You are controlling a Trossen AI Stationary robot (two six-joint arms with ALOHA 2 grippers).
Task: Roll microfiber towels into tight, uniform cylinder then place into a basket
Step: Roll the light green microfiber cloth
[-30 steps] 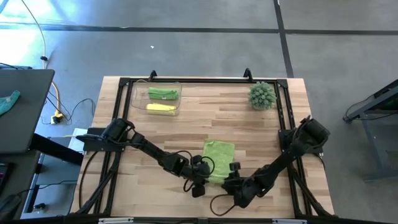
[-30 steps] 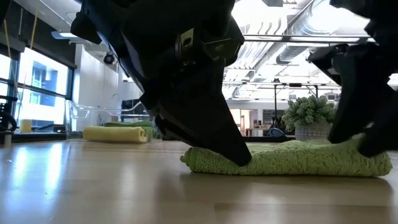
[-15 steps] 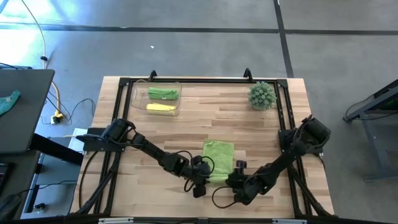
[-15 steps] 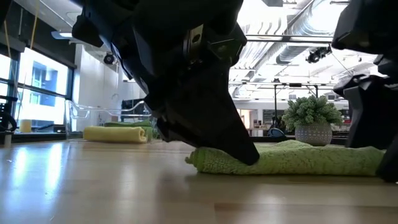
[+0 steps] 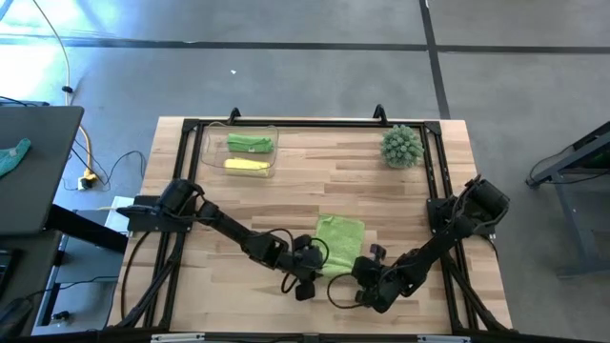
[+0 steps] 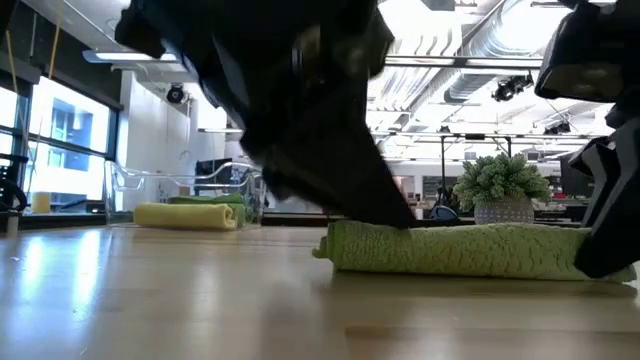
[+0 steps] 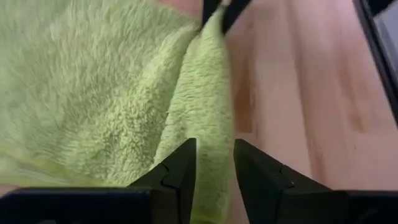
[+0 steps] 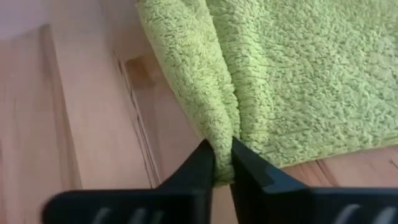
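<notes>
Two dark, nearly black robot arms, each built from slim jointed segments. The left arm (image 5: 214, 225) and the right arm (image 5: 448, 229) each rise from a bulky rounded base joint fixed to a black metal frame (image 5: 286, 125) that edges the table. Thin black cables loop loosely beside the wrist sections of both arms. Each arm ends in a chunky block carrying two fingers. The left gripper (image 7: 212, 171) has two matte black fingers, flat-faced and wedge-shaped, with angular stepped edges. The right gripper (image 8: 221, 163) has the same matte black fingers, tapering to narrow tips. In the low view the arms appear as large black angular silhouettes.
</notes>
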